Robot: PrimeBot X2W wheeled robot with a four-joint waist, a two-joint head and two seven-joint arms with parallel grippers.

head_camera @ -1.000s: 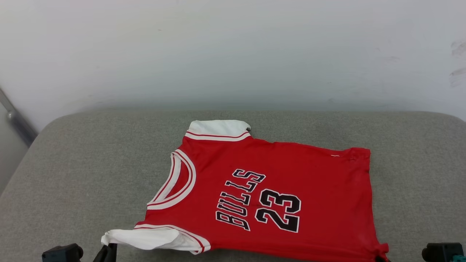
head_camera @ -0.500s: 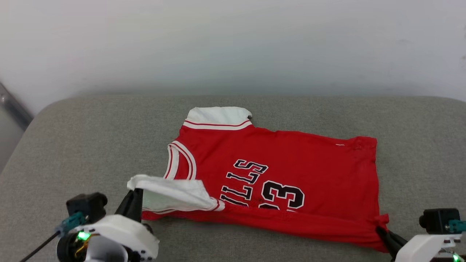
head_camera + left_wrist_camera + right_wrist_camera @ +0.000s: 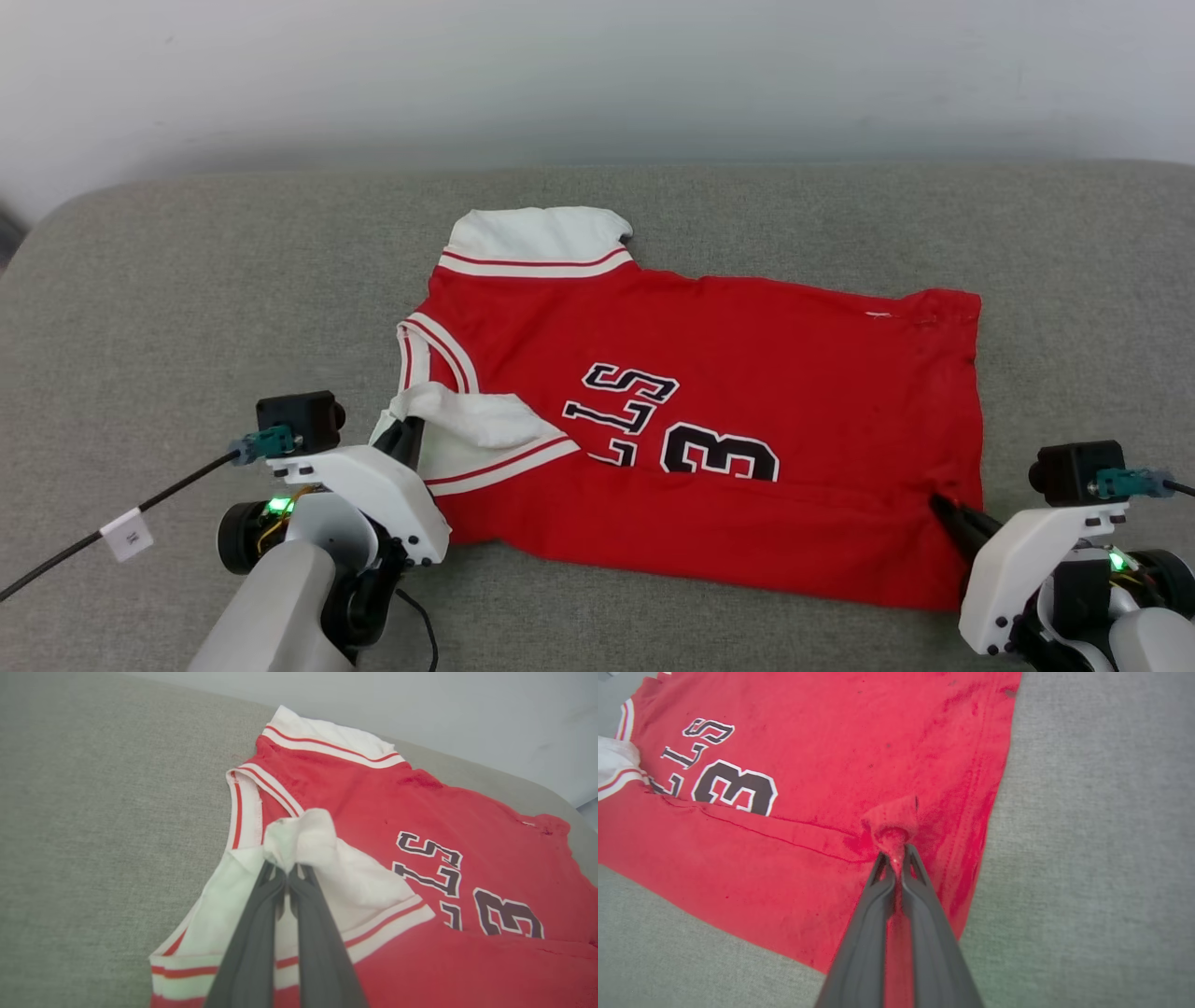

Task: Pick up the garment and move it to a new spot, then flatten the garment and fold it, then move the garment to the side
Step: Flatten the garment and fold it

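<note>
Garment (image 3: 794,373) in left gripper (image 3: 411,435), right gripper (image 3: 941,508)

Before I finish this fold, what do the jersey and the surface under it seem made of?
Garment: soft, thin knit fabric, matte; it bunches and creases where pinched. Fibre unclear. Grey surface: coarse woven upholstery-like cloth, matte, flecked weave; likely padded, judging by its rounded edge.

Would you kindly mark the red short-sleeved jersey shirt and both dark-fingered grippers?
red jersey shirt (image 3: 794,373), head view, chest panel.
left gripper (image 3: 286,870), left wrist view, between fingertips.
right gripper (image 3: 896,855), right wrist view, between fingertips.
</note>
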